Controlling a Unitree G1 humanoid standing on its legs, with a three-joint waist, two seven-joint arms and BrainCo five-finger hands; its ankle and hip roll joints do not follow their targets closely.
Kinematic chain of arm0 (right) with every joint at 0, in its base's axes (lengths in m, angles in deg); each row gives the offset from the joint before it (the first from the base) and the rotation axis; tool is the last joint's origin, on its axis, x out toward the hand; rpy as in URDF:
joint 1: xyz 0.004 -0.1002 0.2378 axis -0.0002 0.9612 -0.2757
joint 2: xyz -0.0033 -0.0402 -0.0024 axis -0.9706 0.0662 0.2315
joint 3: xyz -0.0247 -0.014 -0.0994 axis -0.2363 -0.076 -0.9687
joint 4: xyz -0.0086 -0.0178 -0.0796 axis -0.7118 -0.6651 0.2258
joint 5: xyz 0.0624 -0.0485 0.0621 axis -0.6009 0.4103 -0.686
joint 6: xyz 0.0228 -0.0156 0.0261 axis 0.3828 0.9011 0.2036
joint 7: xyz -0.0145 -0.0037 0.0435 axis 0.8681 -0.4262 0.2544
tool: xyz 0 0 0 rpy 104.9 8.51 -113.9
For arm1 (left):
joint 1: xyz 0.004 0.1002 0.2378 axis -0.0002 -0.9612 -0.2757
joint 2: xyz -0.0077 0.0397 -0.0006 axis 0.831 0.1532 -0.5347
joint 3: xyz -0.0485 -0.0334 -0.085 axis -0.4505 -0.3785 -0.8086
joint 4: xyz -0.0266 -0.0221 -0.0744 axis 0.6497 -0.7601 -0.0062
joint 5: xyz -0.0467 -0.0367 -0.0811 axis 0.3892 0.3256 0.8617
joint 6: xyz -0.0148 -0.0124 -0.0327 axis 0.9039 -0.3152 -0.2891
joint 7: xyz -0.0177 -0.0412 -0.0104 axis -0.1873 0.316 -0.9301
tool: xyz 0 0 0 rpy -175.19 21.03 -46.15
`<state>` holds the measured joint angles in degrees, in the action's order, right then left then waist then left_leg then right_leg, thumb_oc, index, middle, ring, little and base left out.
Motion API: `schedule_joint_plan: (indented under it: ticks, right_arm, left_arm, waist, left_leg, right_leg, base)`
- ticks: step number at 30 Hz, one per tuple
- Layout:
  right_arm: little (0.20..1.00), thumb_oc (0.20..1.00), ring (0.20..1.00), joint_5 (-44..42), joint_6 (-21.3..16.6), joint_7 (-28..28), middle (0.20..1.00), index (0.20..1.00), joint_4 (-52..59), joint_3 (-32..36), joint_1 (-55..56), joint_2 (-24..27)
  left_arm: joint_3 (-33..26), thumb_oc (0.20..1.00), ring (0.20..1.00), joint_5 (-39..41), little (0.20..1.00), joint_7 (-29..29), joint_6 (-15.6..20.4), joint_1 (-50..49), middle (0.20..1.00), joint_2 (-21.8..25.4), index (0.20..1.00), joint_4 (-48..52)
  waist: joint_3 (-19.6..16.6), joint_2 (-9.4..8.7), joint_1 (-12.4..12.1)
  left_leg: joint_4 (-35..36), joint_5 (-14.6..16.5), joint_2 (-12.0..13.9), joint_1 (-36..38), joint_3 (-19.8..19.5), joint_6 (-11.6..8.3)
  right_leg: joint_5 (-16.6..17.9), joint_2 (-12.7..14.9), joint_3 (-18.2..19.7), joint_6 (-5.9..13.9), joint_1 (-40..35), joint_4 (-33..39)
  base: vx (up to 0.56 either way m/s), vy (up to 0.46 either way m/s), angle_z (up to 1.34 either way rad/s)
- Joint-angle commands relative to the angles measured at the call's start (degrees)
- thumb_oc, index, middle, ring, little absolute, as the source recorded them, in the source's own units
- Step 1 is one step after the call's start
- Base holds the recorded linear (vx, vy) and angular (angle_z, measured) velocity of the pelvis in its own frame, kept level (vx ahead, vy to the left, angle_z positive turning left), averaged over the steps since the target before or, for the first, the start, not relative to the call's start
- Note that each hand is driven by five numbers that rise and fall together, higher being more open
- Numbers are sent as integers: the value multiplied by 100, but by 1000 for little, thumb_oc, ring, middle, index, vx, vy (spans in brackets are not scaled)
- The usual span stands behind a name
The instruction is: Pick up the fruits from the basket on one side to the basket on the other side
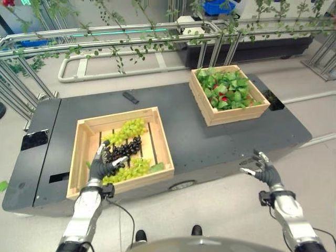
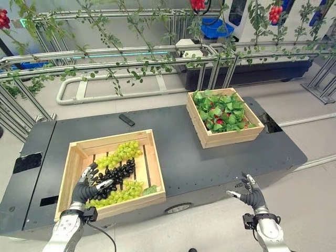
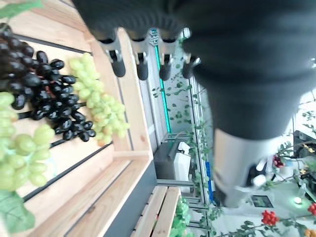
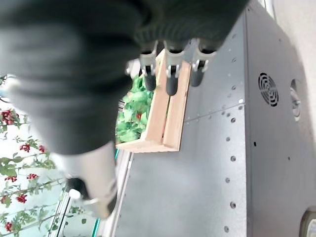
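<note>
- Two crates sit on the table (image 1: pixel 210 142), the near crate (image 1: pixel 122 152) being the landmark here.
- Inside the near crate, three grape bunches lie in a row: one bunch (image 1: pixel 126 130) toward the far wall, a second bunch (image 1: pixel 125 150) in the middle, a third bunch (image 1: pixel 127 170) by the near wall.
- The left hand (image 1: pixel 103 164) is over the near crate's front left part, just beside the middle bunch.
- The far crate (image 1: pixel 229 94), holding leaves (image 1: pixel 226 88), stands right of and behind the near crate, well apart.
- A small remote (image 1: pixel 130 97) lies behind the near crate.
- The right hand (image 1: pixel 264 169) hangs off the table's front edge, far right of the near crate.
- A pipe railing (image 1: pixel 131 31) runs behind the table.
</note>
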<state>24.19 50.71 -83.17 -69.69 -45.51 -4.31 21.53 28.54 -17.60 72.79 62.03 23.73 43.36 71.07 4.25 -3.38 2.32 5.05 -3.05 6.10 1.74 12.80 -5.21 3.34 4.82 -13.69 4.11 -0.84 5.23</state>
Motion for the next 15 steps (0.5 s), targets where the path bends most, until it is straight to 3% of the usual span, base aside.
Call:
schedule_joint_plan:
  ticks: [1,15]
  right_arm:
    - [1000,1000,1000,51,-209,-41,1000,1000,-1,-62,-250,17]
    - [1000,1000,1000,199,-256,-106,1000,1000,138,-383,-330,-2]
  left_arm:
    - [-212,1000,1000,-357,1000,41,205,57,1000,197,1000,-94]
    - [64,1000,1000,-458,1000,-23,208,153,1000,283,1000,-172]
  waist:
    - [-86,-223,-91]
    - [78,-246,-273]
  left_leg:
    - [-47,132,-45,18,-56,75]
    - [-42,-9,-84,-272,-527,48]
  right_leg:
    - [-80,200,117,468,121,-272]
    - [-212,256,-330,432,125,-398]
  base:
    - [30,18,2]
    - [2,-4,21]
